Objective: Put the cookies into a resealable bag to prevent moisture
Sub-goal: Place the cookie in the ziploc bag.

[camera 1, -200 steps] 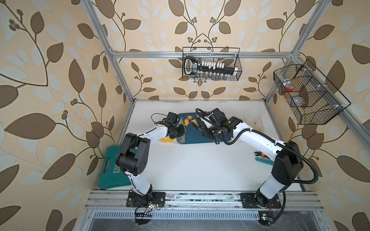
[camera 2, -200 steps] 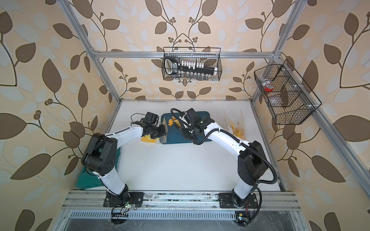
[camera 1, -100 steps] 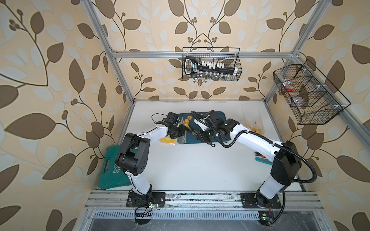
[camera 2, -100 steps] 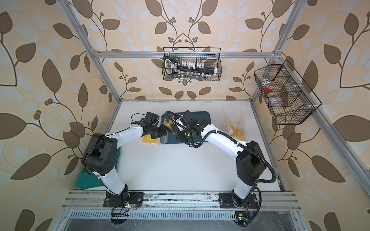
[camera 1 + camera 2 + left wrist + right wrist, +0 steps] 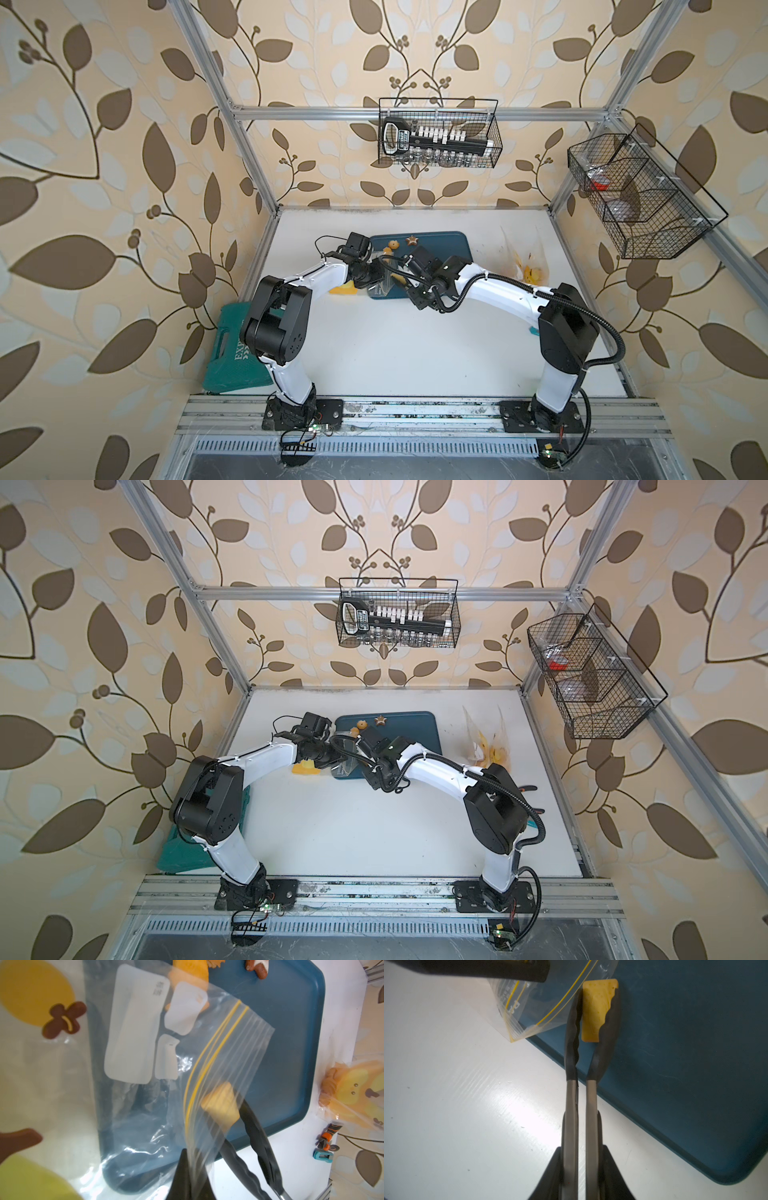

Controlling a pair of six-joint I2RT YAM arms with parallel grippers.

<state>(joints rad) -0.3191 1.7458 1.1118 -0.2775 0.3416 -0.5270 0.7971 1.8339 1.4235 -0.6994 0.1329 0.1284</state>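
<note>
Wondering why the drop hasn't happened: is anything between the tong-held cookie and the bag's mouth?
No separate object. The cookie, pinched in the tongs, is over the tray beside the bag held by the left gripper. Only one tong arm and the bag's own lip lie between; how wide the mouth gapes is unclear.

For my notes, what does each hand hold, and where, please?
Left hand: clear resealable plastic bag, at the zipper. Right hand: black-tipped metal tongs, by the arms.
</note>
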